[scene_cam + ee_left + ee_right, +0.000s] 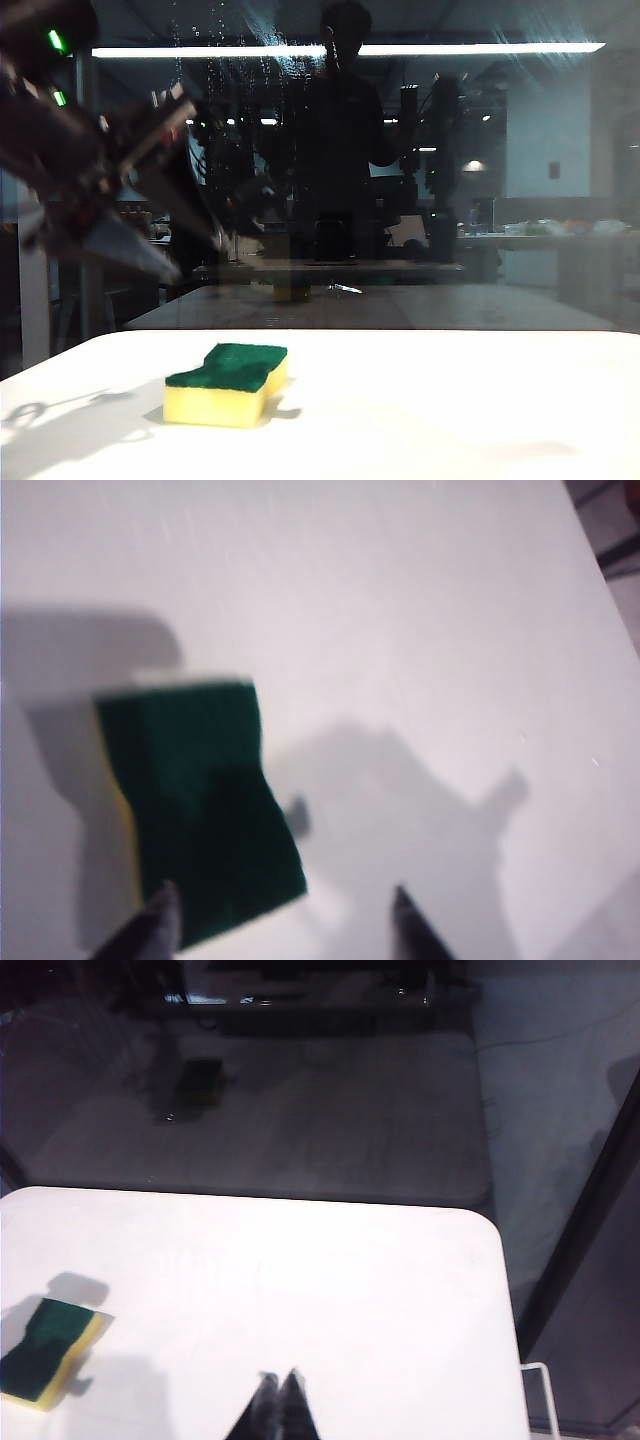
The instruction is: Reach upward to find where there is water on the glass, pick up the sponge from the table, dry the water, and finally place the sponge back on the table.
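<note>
Bare table (480, 400) right of the sponge (228, 383); left gripper (280, 925) (blurry) hangs parted, seemingly empty; right gripper (279, 1392) pinched together.

sponge (227, 384): yellow with a green top, lying flat on the table, left of the middle
table (450, 410): white, sitting near
glass (520, 180): dark, standing far
water (215, 70): thin drops sitting high on the glass, left

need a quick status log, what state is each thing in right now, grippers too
sponge: flat on the table, green side up, not held
water: pale streaks and droplets high on the glass, not wiped
glass: upright behind the table, wet near the top
table: bears only the sponge
left gripper: open, above the sponge, not touching it
right gripper: shut, over bare table, holding nothing
</note>
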### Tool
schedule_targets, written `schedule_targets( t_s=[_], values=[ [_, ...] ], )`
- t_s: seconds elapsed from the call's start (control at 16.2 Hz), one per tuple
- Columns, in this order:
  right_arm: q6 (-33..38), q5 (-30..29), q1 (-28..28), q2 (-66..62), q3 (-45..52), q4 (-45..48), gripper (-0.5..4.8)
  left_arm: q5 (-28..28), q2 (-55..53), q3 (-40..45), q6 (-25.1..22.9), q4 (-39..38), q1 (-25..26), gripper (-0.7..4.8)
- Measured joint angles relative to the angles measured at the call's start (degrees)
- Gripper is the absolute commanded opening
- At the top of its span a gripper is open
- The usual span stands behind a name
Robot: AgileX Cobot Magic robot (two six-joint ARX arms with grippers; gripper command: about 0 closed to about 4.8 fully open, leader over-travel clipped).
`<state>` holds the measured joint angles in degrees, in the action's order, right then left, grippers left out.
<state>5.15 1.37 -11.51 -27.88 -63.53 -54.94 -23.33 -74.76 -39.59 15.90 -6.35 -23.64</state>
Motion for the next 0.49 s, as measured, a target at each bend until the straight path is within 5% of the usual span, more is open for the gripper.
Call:
schedule_targets(
  t_s=[0.49],
  values=[
    [-1.81, 6.05, 0.0, 7.5, 5.49, 8.46, -0.06, 10.71, 19.93, -0.24, -11.96, -5.86, 6.29, 2.56]
  ],
)
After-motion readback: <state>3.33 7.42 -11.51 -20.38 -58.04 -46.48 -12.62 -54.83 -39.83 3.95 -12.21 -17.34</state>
